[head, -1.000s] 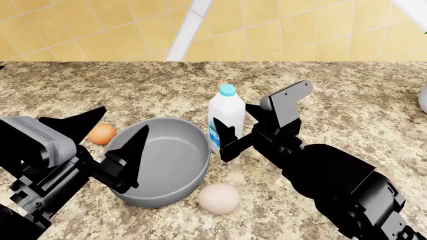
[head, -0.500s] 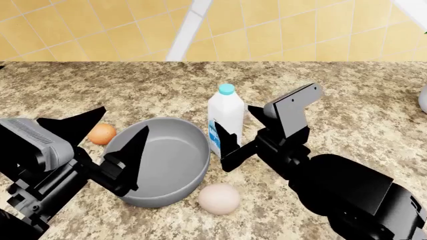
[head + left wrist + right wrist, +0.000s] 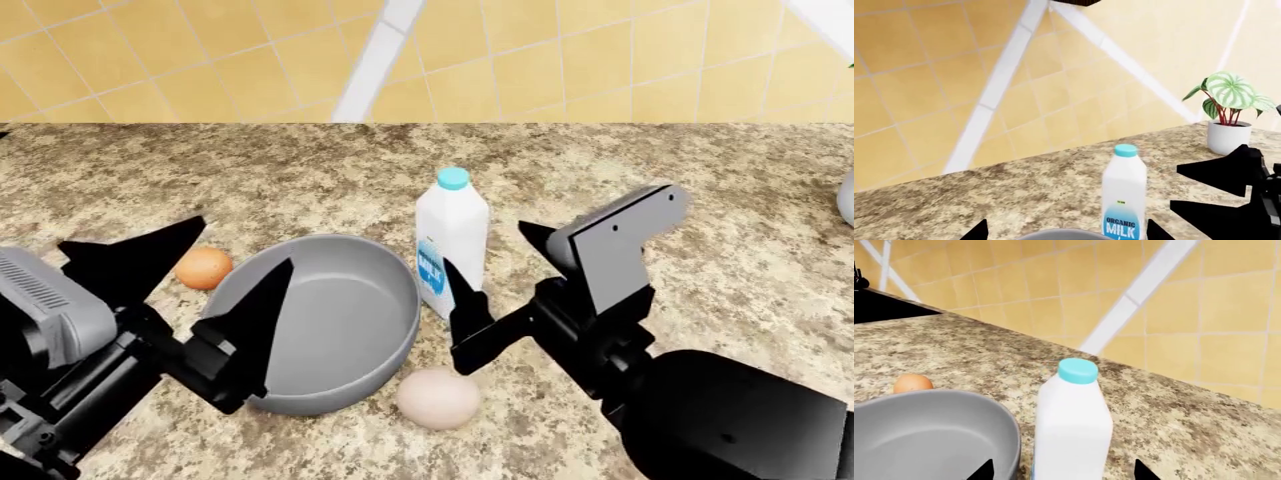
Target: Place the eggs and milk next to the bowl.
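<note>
The grey bowl (image 3: 327,325) sits on the granite counter. The milk (image 3: 451,240) stands upright just right of it, close to its rim. An orange-brown egg (image 3: 204,268) lies at the bowl's left, and a pale egg (image 3: 438,397) lies at its near right. My left gripper (image 3: 244,242) is open, its fingers spread over the bowl's left rim. My right gripper (image 3: 485,245) is open and empty, just right of the milk without touching it. The right wrist view shows the milk (image 3: 1074,425), the bowl (image 3: 927,435) and the orange egg (image 3: 913,383). The left wrist view shows the milk (image 3: 1124,195) and the bowl's rim (image 3: 1061,234).
A potted plant (image 3: 1231,115) stands on the counter beyond the right arm; its pot shows at the head view's right edge (image 3: 846,198). A yellow tiled wall (image 3: 561,60) backs the counter. A dark sink area (image 3: 881,307) lies far left.
The right gripper has drawn back from the milk, toward the right and nearer the robot, leaving it standing. The left gripper has shifted slightly left and lower.
</note>
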